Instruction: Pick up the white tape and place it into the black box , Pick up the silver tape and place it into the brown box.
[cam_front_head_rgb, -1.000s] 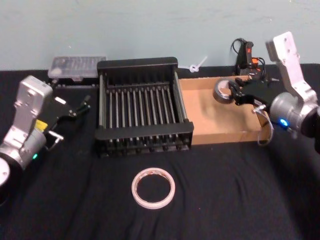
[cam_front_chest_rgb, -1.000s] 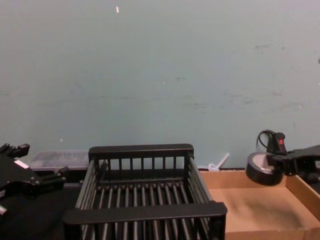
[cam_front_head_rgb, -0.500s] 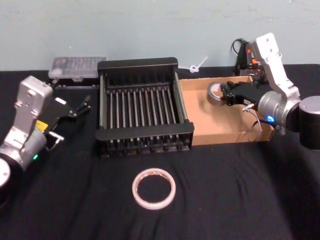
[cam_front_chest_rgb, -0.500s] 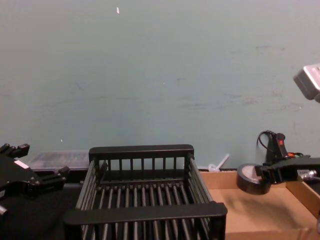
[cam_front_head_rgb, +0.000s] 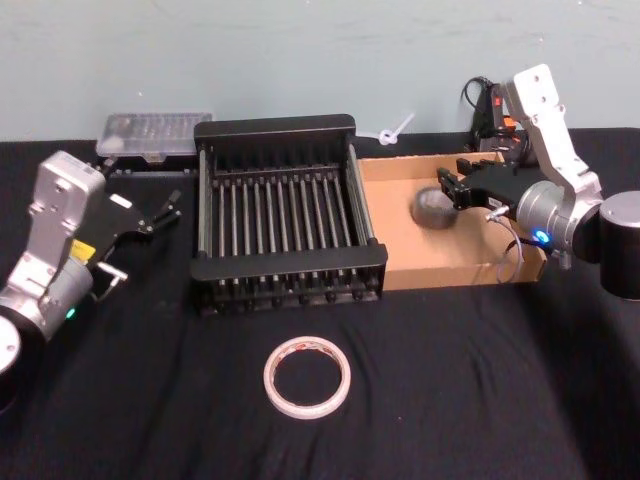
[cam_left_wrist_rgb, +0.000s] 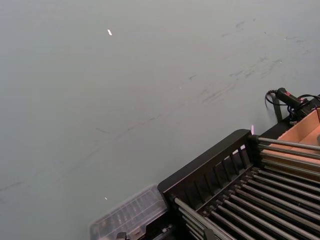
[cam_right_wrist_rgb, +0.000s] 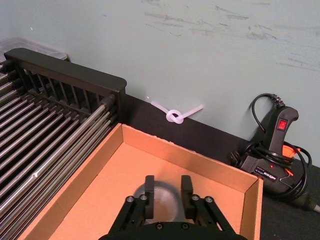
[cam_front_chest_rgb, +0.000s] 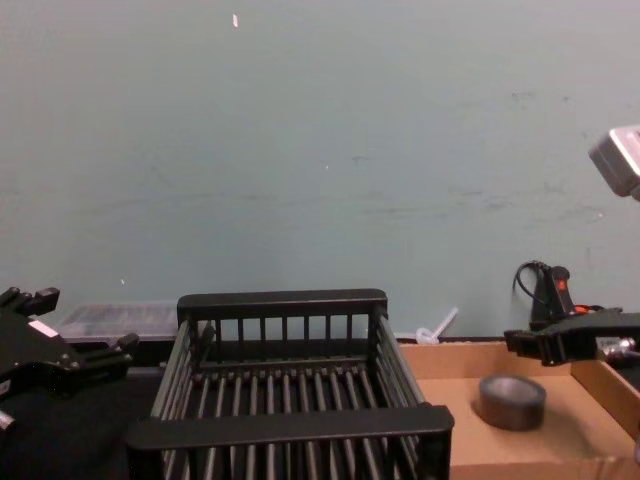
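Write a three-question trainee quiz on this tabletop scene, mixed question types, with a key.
1. True or false: the silver tape lies inside the brown box.
2. Multiple choice: the white tape is A) in the black box, B) on the black tablecloth in front of the black box, C) in the left gripper.
3. Fill in: the right gripper hovers over the silver tape with its fingers ____.

Key: 1 true; 2 B; 3 open.
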